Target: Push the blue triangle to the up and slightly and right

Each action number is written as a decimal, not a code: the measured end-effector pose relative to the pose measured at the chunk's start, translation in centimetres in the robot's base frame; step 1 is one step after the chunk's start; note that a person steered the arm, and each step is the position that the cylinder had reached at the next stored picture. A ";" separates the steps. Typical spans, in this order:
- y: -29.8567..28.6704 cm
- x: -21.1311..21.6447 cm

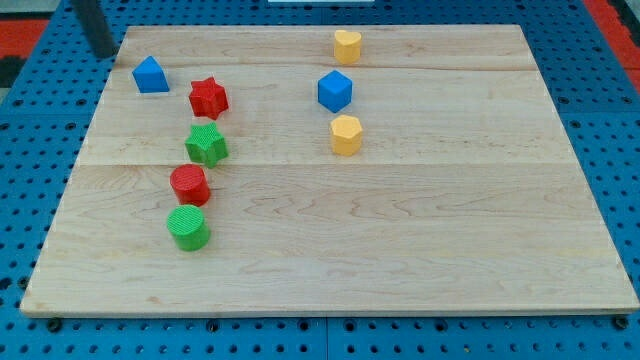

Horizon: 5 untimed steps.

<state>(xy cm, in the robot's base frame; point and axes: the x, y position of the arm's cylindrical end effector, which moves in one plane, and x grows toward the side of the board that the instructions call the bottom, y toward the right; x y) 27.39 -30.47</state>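
Note:
The blue triangle (150,75) lies near the top left corner of the wooden board (420,230). My tip (103,52) is at the view's top left, just off the board's corner, up and to the left of the blue triangle and apart from it. A red star (208,97) lies just right of the triangle.
A green star (206,145), a red cylinder (189,185) and a green cylinder (188,228) run down the left side. A yellow heart (347,45), a blue cube (335,91) and a yellow hexagon (345,135) stand in the top middle.

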 end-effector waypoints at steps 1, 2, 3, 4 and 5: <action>2.6 5.5; 9.6 4.0; 11.2 1.3; 9.5 1.6; 4.8 2.9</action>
<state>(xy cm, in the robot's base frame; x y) 30.26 -25.69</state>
